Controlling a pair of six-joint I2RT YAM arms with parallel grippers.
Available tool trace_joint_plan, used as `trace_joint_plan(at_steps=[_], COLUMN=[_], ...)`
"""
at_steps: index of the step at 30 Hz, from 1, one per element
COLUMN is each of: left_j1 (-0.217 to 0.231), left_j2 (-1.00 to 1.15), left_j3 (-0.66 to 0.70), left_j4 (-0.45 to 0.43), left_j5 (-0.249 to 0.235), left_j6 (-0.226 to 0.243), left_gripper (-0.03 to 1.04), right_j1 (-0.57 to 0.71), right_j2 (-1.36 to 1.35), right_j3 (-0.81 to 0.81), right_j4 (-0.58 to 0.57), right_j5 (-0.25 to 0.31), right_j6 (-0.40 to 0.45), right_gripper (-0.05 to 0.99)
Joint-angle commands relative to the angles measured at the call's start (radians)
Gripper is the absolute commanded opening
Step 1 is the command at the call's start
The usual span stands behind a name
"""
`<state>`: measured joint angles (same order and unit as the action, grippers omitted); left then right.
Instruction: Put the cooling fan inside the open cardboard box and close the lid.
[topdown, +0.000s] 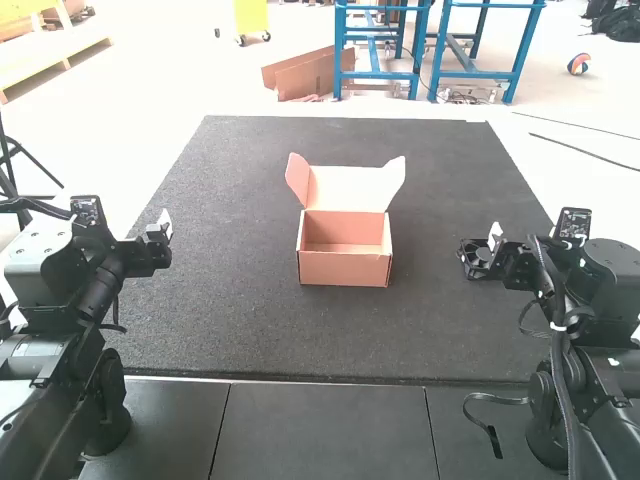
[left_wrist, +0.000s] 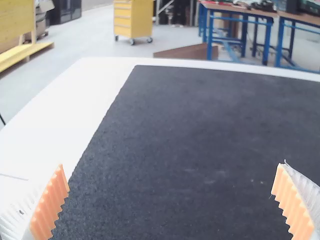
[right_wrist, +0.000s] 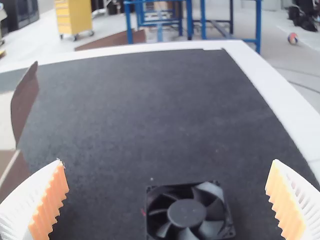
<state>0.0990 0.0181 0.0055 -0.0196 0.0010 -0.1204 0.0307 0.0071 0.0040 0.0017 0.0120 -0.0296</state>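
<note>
Right wrist view — cooling fan (right_wrist: 187, 214) flat, hub up | right pincer (right_wrist: 166, 166), left pincer (left_wrist: 170, 167): released

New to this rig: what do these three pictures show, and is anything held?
Two robot arms stand at a dark mat. One picture looks down from above and behind them; the other two come from a camera on each wrist, with that arm's own fingers at the bottom edge. An open cardboard box sits mid-mat, lid up. A black cooling fan lies flat on the mat just before the open right claw, untouched. The left claw, also open, hangs over bare mat. Nothing is held.
</note>
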Motion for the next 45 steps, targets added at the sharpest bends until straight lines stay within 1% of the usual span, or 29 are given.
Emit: trace_joint_plan(at_steps=[1, 9, 11, 15, 17, 20, 21, 23, 28, 31, 33, 38, 40, 42, 45], left_j1=[0.002, 0.002, 0.002, 0.002, 0.002, 0.002, 0.002, 0.002, 0.002, 0.002, 0.002, 0.002, 0.004, 0.002, 0.002], left_j2=[-0.018, -0.018, -0.018, -0.018, -0.018, -0.018, -0.018, -0.018, 0.009, 0.077, 0.134, 0.275, 0.338, 0.399, 0.479], left_j3=[-0.007, -0.007, -0.006, -0.006, -0.006, -0.004, 0.002, 0.027, 0.117, 0.197, 0.246, 0.353, 0.396, 0.445, 0.537], left_j4=[0.009, 0.017, 0.047, 0.081, 0.127, 0.219, 0.236, 0.236, 0.231, 0.199, 0.190, 0.199, 0.195, 0.179, 0.116], left_j5=[0.027, 0.028, 0.028, 0.031, 0.036, 0.042, 0.044, 0.042, 0.042, 0.039, 0.036, 0.016, -0.016, -0.021, -0.036], left_j6=[0.031, 0.024, 0.019, 0.019, 0.019, 0.019, 0.019, 0.019, 0.021, 0.021, 0.021, 0.019, 0.021, 0.019, 0.019], left_gripper=[0.97, 0.97, 0.97, 0.97, 0.97, 0.97, 0.97, 0.97, 0.97, 0.97, 0.97, 0.97, 0.97, 0.97, 0.97], right_j1=[-0.003, -0.003, -0.003, -0.003, -0.003, -0.003, -0.003, -0.003, -0.011, -0.017, -0.022, -0.032, -0.035, -0.035, -0.037], right_j2=[-0.010, -0.010, -0.010, -0.010, -0.010, -0.010, -0.010, -0.010, 0.001, 0.033, 0.077, 0.254, 0.329, 0.393, 0.482], right_j3=[-0.004, -0.004, -0.006, -0.004, -0.004, -0.004, -0.004, 0.008, 0.083, 0.129, 0.169, 0.315, 0.387, 0.456, 0.573], right_j4=[0.001, 0.001, 0.004, 0.034, 0.086, 0.208, 0.241, 0.259, 0.228, 0.219, 0.224, 0.212, 0.169, 0.135, 0.041], right_j5=[-0.014, -0.014, -0.014, -0.012, -0.007, 0.000, 0.014, 0.025, 0.034, 0.029, 0.029, 0.039, 0.040, 0.049, 0.055], right_j6=[0.010, 0.011, 0.011, 0.020, 0.020, 0.019, 0.017, 0.014, -0.009, -0.027, -0.047, -0.047, -0.047, -0.047, -0.023], right_gripper=[0.91, 0.91, 0.91, 0.91, 0.91, 0.91, 0.91, 0.91, 0.91, 0.91, 0.91, 0.91, 0.91, 0.91, 0.91])
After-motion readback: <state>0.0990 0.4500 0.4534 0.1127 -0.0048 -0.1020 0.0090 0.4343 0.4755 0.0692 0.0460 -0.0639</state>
